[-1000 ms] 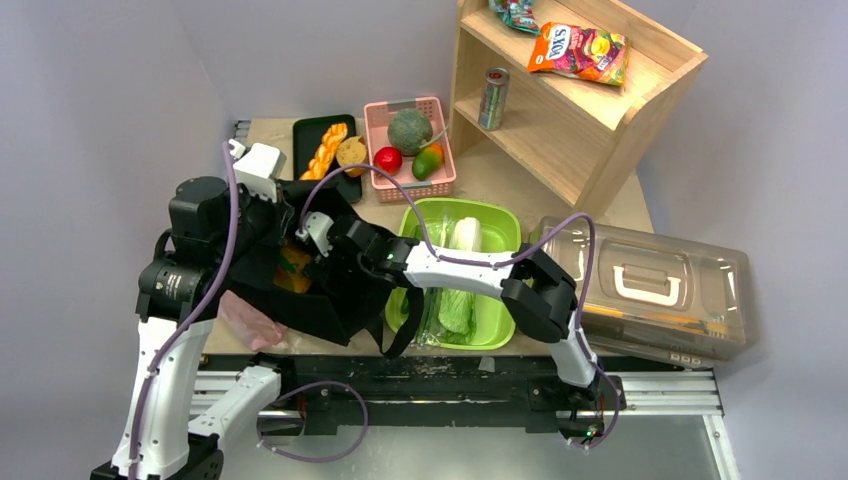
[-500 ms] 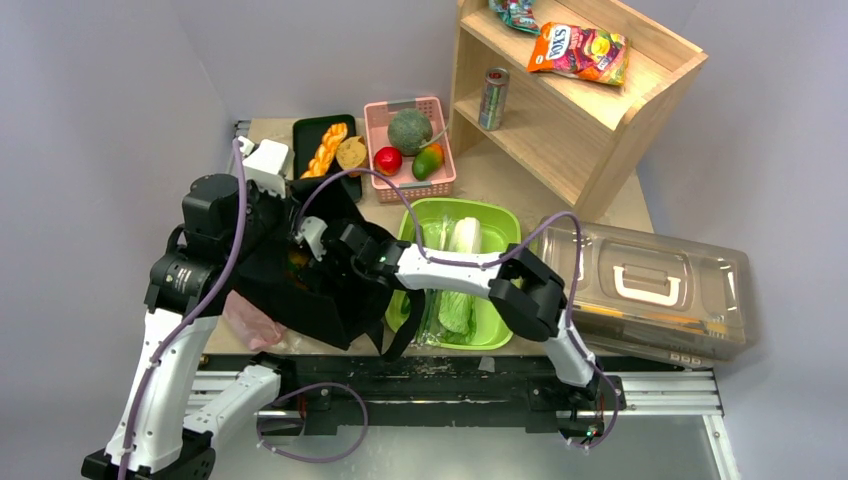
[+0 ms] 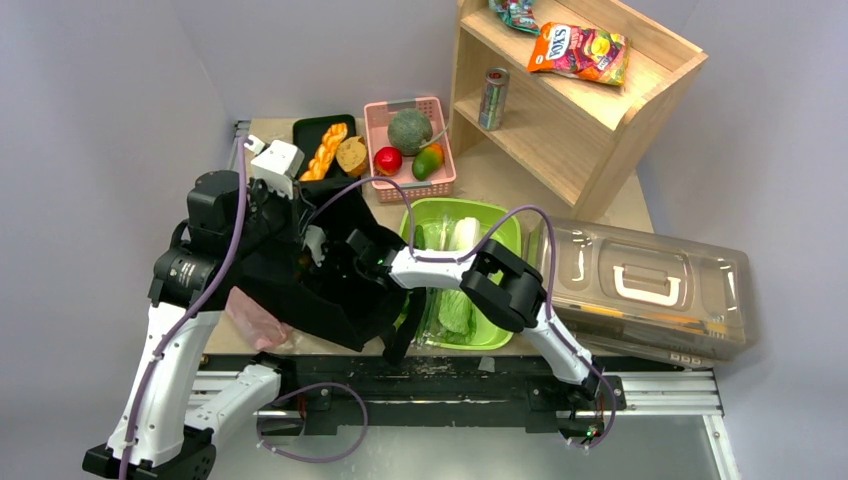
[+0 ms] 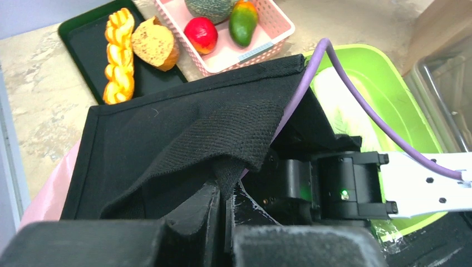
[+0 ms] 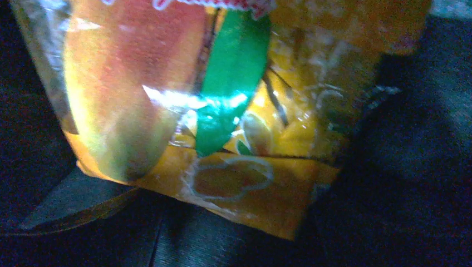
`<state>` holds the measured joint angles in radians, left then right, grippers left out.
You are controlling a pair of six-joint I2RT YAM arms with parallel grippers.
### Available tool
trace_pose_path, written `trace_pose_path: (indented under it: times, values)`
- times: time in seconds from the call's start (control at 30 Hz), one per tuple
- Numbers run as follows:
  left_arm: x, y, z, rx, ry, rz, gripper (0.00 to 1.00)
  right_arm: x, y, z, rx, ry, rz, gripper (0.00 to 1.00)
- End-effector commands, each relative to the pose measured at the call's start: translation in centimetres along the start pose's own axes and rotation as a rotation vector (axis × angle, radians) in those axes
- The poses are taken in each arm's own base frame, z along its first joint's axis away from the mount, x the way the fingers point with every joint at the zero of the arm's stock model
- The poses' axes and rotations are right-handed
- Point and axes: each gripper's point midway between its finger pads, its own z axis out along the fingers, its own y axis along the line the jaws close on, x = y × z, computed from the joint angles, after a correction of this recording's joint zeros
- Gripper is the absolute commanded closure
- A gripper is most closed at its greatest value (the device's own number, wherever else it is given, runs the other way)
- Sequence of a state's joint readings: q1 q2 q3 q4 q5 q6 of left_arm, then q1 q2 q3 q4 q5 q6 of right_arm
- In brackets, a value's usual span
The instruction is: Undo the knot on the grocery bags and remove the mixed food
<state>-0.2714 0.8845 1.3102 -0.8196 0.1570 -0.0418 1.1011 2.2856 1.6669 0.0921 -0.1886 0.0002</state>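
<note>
Two bags sit at lower left of the top view. The crumpled pink bag (image 3: 250, 320) peeps out at the edge of a black bag (image 3: 300, 305), and its knot is not in sight. The left gripper (image 4: 220, 219) is pinched tight on the black bag's strap handle, holding the mouth up. The right gripper (image 3: 325, 245) reaches inside, and how wide its fingers stand I cannot tell. Its camera is filled by a yellow packet (image 5: 222, 139) with a mango picture and a green band, no words legible. To do this well, I judge, draw the rim taut and close on the packet's edge, not its slippery face. Farther up, cabbage (image 3: 458, 300) lies in the tub (image 3: 497, 330), bread (image 3: 327, 150) on the tray (image 3: 310, 130), fruit (image 3: 410, 130) in the basket (image 3: 445, 185). At top, a shelf pouch (image 3: 578, 50) seems to read FOX'S.
</note>
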Motion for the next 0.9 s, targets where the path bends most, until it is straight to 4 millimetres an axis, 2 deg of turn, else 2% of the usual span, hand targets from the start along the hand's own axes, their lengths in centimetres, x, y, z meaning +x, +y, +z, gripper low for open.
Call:
trace_pose_path:
  times: [0.0, 0.03, 0.1, 0.3, 0.4, 0.47, 0.57, 0.67, 0.87]
  values:
    - [-4.0, -4.0, -1.5, 0.204, -0.173, 0.026, 1.00, -1.1, 3.8, 0.0, -0.233, -0.058, -0.012, 0.01]
    - [-3.9, -4.0, -1.5, 0.208, -0.171, 0.026, 1.00, -1.6, 3.7, 0.3, -0.232, -0.064, -0.009, 0.01]
    - [-3.7, -4.4, -1.7, 0.229, -0.165, 0.029, 1.00, -1.3, 3.4, 1.2, -0.216, -0.043, 0.017, 0.01]
    - [-3.1, -4.9, -1.8, 0.259, -0.148, 0.028, 1.00, 2.7, 1.6, 3.2, -0.150, 0.078, 0.063, 0.02]
    - [-2.6, -4.4, -1.6, 0.232, -0.129, 0.031, 1.00, 4.4, 2.4, 3.3, -0.206, 0.129, 0.084, 0.12]
    - [-1.9, -3.4, -1.3, 0.180, -0.109, 0.044, 1.00, 4.3, 3.6, 2.9, -0.283, 0.137, 0.107, 0.27]
    - [-1.1, -1.5, -0.8, 0.085, -0.090, 0.050, 1.00, 2.7, 4.8, 1.4, -0.375, 0.111, 0.123, 0.58]
    - [-0.6, 0.0, -0.3, 0.031, -0.071, 0.003, 1.00, 0.1, 5.0, -0.4, -0.399, 0.053, 0.087, 1.00]
    - [-0.3, 2.7, 0.3, -0.074, -0.057, -0.028, 1.00, -6.2, 5.4, -5.0, -0.402, -0.118, 0.003, 1.00]
